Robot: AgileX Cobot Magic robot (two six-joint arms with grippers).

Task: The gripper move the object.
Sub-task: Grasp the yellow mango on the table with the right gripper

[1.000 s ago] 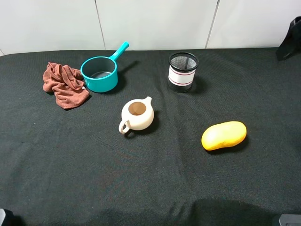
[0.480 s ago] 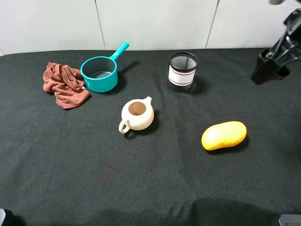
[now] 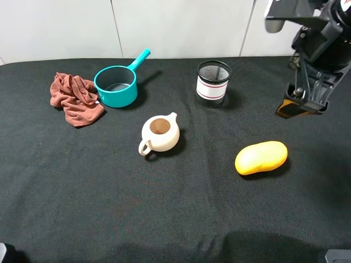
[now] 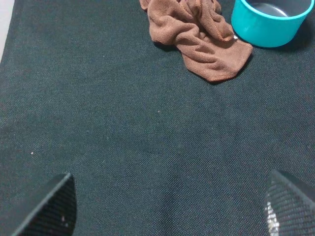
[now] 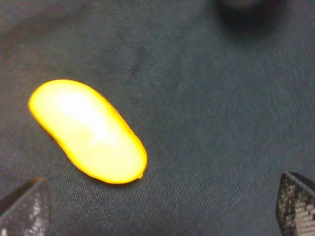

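Note:
The yellow-orange mango-like object (image 3: 261, 157) lies on the black cloth at the right of the table. It also shows in the right wrist view (image 5: 88, 130). My right gripper (image 3: 303, 103) hangs in the air behind and to the right of the object, apart from it. In the right wrist view the right gripper (image 5: 160, 216) is open and empty, its fingertips wide apart. My left gripper (image 4: 170, 211) is open and empty over bare cloth; it is out of the exterior high view.
A cream teapot (image 3: 160, 133) stands mid-table. A mesh cup (image 3: 213, 83) stands behind it, a teal saucepan (image 3: 116, 86) and a brown cloth (image 3: 74, 97) at the back left. The saucepan (image 4: 270, 19) and cloth (image 4: 197, 34) also show in the left wrist view.
My right arm has come in from the upper right corner, moving left and down toward the object. The object and the other things have not moved.

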